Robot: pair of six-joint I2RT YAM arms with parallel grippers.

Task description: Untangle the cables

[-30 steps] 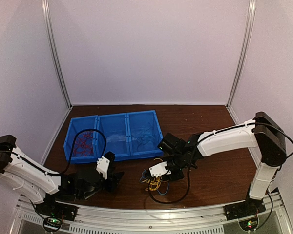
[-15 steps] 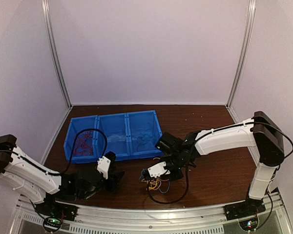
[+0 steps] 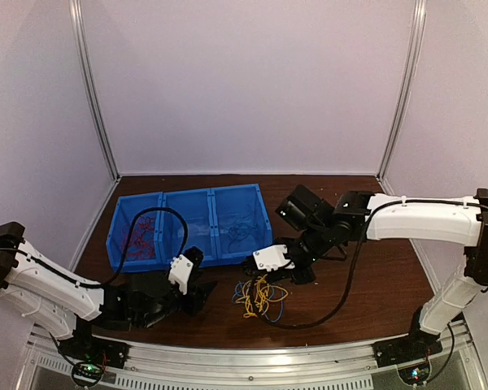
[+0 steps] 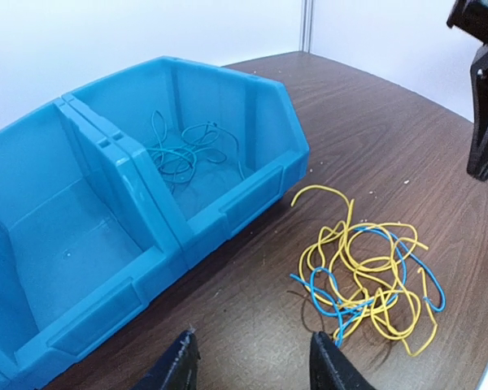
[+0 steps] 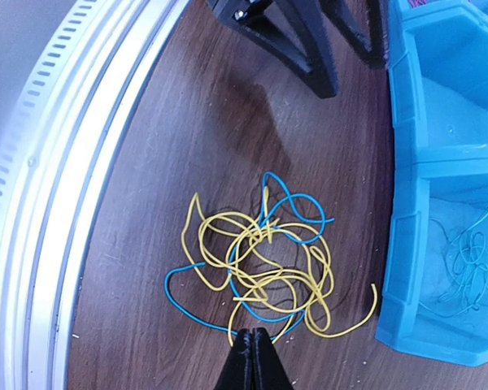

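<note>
A loose tangle of yellow and blue cables (image 3: 259,294) lies on the brown table in front of the bins; it also shows in the left wrist view (image 4: 366,280) and the right wrist view (image 5: 264,264). My right gripper (image 3: 259,266) (image 5: 252,335) is shut with nothing seen between the fingers, raised just behind the tangle. My left gripper (image 3: 202,294) (image 4: 252,366) is open and empty, low over the table to the left of the tangle. Red cables (image 3: 138,236) lie in the left bin. Thin light blue cables (image 3: 240,231) (image 4: 183,150) (image 5: 464,260) lie in the right bin.
A row of three joined blue bins (image 3: 187,197) stands behind the tangle; the middle one looks empty (image 4: 57,236). A thick black arm cable (image 3: 309,313) loops over the table right of the tangle. A metal rail (image 5: 73,162) runs along the table's near edge.
My right gripper has lifted off the tangle and drawn back toward the bins, its arm stretching out. The tangle now lies uncovered. My left gripper has shifted slightly right toward it.
</note>
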